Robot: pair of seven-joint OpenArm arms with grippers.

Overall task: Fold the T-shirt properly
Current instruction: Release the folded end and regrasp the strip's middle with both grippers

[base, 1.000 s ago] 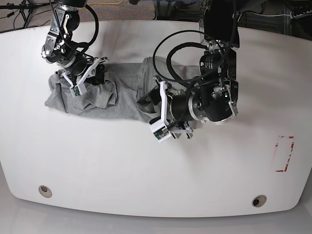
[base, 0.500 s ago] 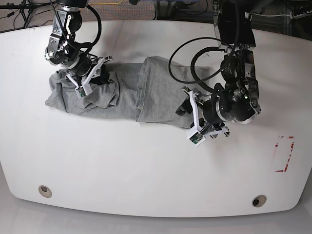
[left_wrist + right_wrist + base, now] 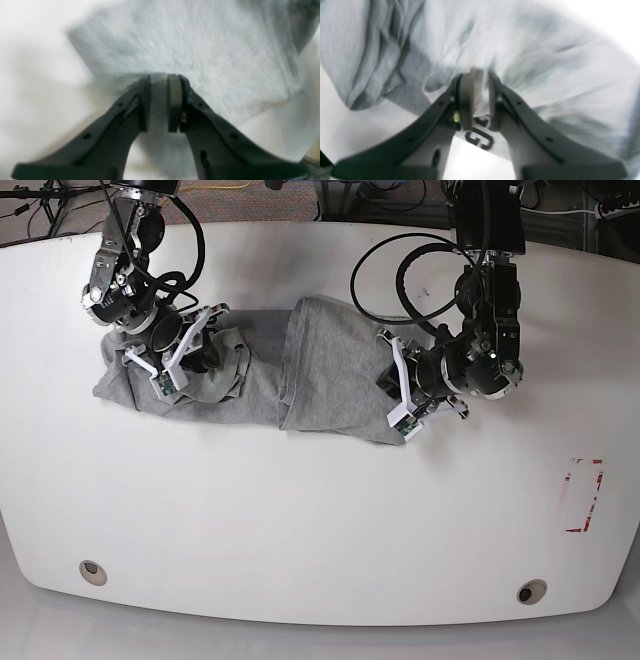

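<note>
The heather-grey T-shirt (image 3: 320,370) lies bunched in a long band across the far half of the white table (image 3: 300,520). My left gripper (image 3: 394,396) sits at the band's right end. In the left wrist view, the left gripper (image 3: 159,77) has its pads nearly together with a fold of the T-shirt (image 3: 200,45) pinched between them. My right gripper (image 3: 186,358) is over the crumpled left end. In the right wrist view, the right gripper (image 3: 478,75) is shut on a ridge of the T-shirt (image 3: 545,75), with black lettering (image 3: 480,140) showing just below the pads.
A red-outlined rectangle (image 3: 583,495) is marked near the table's right edge. Two round holes (image 3: 92,571) (image 3: 531,591) sit near the front corners. Black cables (image 3: 400,270) loop from the left arm above the shirt.
My left arm has swung right and back to the shirt's right end, and its jaws have closed on the cloth. The right gripper has kept its hold and shifted slightly.
</note>
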